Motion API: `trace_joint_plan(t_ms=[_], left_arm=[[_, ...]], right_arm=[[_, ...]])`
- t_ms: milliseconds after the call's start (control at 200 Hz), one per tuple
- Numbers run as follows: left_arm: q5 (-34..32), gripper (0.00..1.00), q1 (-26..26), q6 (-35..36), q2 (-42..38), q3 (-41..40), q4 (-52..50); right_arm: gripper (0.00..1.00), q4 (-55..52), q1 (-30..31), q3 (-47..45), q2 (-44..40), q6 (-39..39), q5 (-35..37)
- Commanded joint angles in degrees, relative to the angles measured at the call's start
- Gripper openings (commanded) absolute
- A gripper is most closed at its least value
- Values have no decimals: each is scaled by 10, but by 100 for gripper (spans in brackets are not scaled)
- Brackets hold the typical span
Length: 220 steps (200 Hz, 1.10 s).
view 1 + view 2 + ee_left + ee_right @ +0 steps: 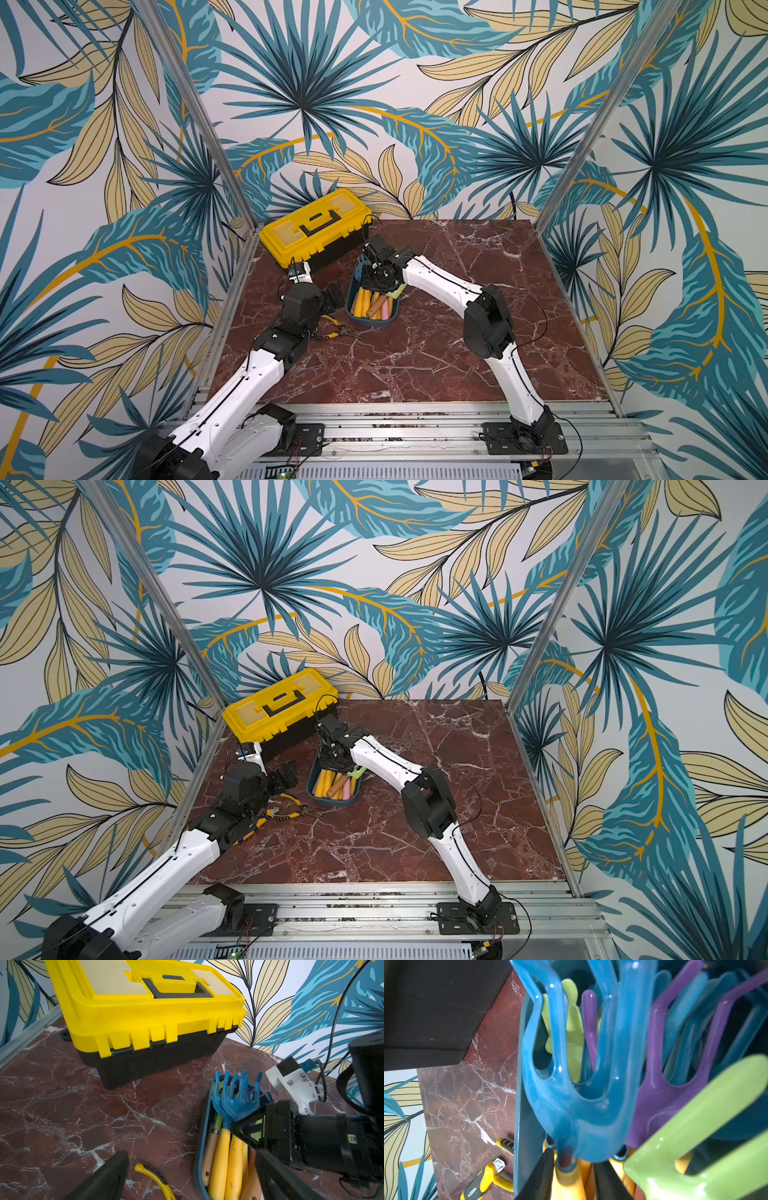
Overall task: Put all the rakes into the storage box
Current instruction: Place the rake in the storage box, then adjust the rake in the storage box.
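Crowding the storage box (368, 322) on the tabletop (457, 311): yellow, wooden and pink handles nearest, heads at the far end, the blue rake (234, 1103) on top beside a purple fork (660, 1105) and a green tool (695, 1126). Straddling the rake's handle just below its head, right jaws narrow, gripping or slack impossible to tell. Lying off the box's near corner, yellow-handled pliers (338, 330); beside the box, left jaws wide; beyond, apart, a shut yellow-lidded toolbox (316, 228).

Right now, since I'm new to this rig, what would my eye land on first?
The yellow-lidded toolbox at the back left corner of the table stands out first. Near it, the teal storage box bristles with yellow-handled garden tools, and the right gripper straddles the handle of the blue rake in it.
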Motion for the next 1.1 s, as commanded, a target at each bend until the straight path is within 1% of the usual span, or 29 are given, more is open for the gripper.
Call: trace_joint_plan(t_ms=[0,125,250,355,446,471,491,581,661,801,896,1096], left_arm=[[1,100,4,2,-6,-14,-1],[4,100,4,3,4,-15,6],[15,100,4,2,28,-11,14],[21,100,4,2,48,-10,22],[22,100,4,3,57,-10,26],[23,100,4,3,59,-10,27],[23,100,4,3,60,-10,28],[26,100,4,3,65,-11,31],[27,100,5,4,69,-10,33],[26,100,4,5,71,-10,35],[26,100,3,5,73,-10,34],[25,100,4,7,71,-9,33]], right_arm=[[41,-13,1,-20,-45,3,9],[49,-10,1,-32,-81,-5,17],[53,-8,-2,-55,-119,-17,35],[54,-9,-12,-94,-153,-26,54],[57,-7,-33,-150,-185,-24,70],[62,-7,-41,-166,-193,-21,73],[63,-4,-47,-178,-198,-21,74],[85,20,-75,-230,-215,-18,66],[91,45,-92,-257,-217,-17,42],[92,94,-99,-262,-192,-27,-8],[92,107,-104,-247,-160,-14,-43],[91,130,-106,-228,-130,1,-69]])
